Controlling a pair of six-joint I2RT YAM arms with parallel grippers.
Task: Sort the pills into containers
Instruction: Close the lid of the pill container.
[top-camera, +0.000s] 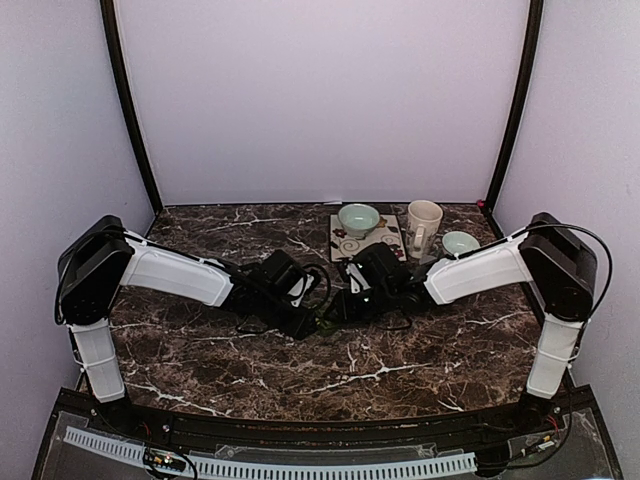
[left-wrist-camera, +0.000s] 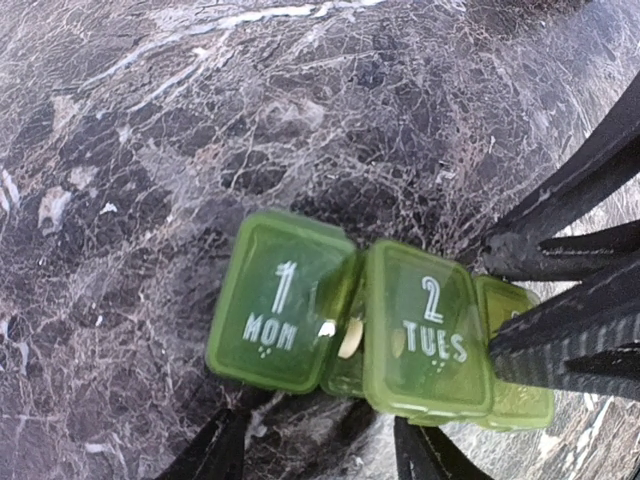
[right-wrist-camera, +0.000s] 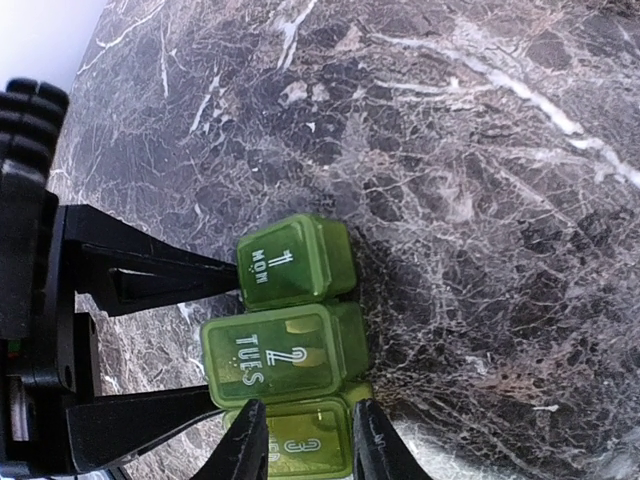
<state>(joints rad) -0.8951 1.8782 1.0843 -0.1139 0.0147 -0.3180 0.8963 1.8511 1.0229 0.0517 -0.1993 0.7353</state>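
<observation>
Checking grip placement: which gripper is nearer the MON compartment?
Left. Left gripper sits against MON compartment and TUES compartment; right gripper clamps compartment 3, the far end.

Dark marble tbl (top-camera: 200, 360), white veins. On it: green pill organiser (left-wrist-camera: 350, 330) at ctr; patterned mat (top-camera: 345, 246), cream mug (top-camera: 423, 225) & small pale bowl (top-camera: 460, 242) at back R.

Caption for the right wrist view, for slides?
Right end effector grips green pill organiser at compartment 3, over marble table.
</observation>
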